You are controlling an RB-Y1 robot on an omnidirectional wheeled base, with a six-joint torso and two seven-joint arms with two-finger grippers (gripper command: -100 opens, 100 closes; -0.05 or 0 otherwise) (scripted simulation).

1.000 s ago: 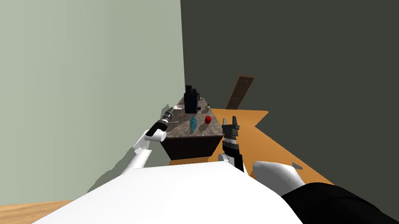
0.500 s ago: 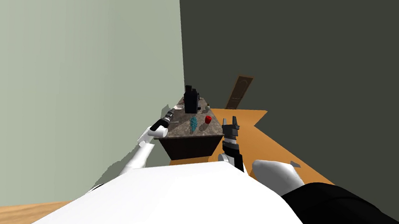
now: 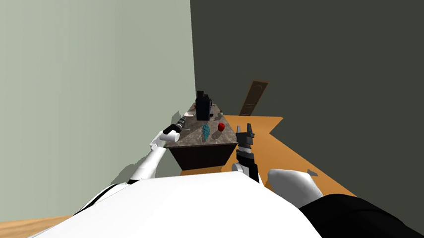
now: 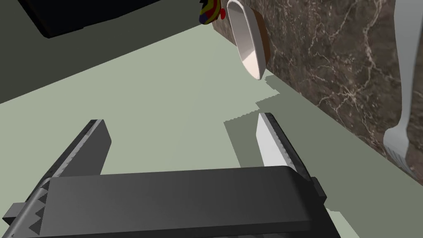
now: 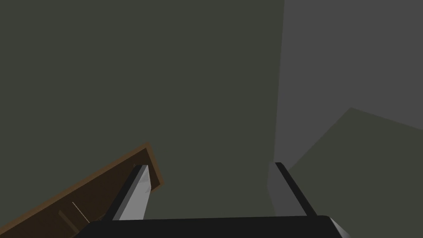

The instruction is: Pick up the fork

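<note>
**left hand open at the counter's edge, fork lying off to one side**

head view: the left hand [image 3: 183, 120] was seen at the left edge of the dark, veined counter [image 3: 193, 138], close against the pale green wall [image 3: 85, 85]. a black appliance [image 3: 202, 107], a teal object [image 3: 205, 131] and a red object [image 3: 221, 126] were set out on the counter top. the right hand [image 3: 246, 131] was held upright just off the counter's right corner.

left wrist view: the left hand's fingers were spread wide, with nothing between them. the fork [image 4: 402, 82] was found lying flat on the counter top near the wall-side edge. its tines were turned toward the hand and its handle ran away from it. it lay outside the nearer finger, not between the two. a white bowl [image 4: 247, 39] sat farther along the same edge, with a many-coloured object [image 4: 210, 10] beyond it.

right wrist view: the right hand's fingers were parted and empty.

risk, as judged: the left hand was lined up with the wall side of the edge, not with the fork, so a closing from here would probably catch nothing. a sideways shift was called for. in that shift a finger could be knocked against the counter's edge, or the tines could be nudged and the fork skidded along the top toward the bowl. a thin, flat fork on a hard top could also slip out from between blade-like fingers.
</note>
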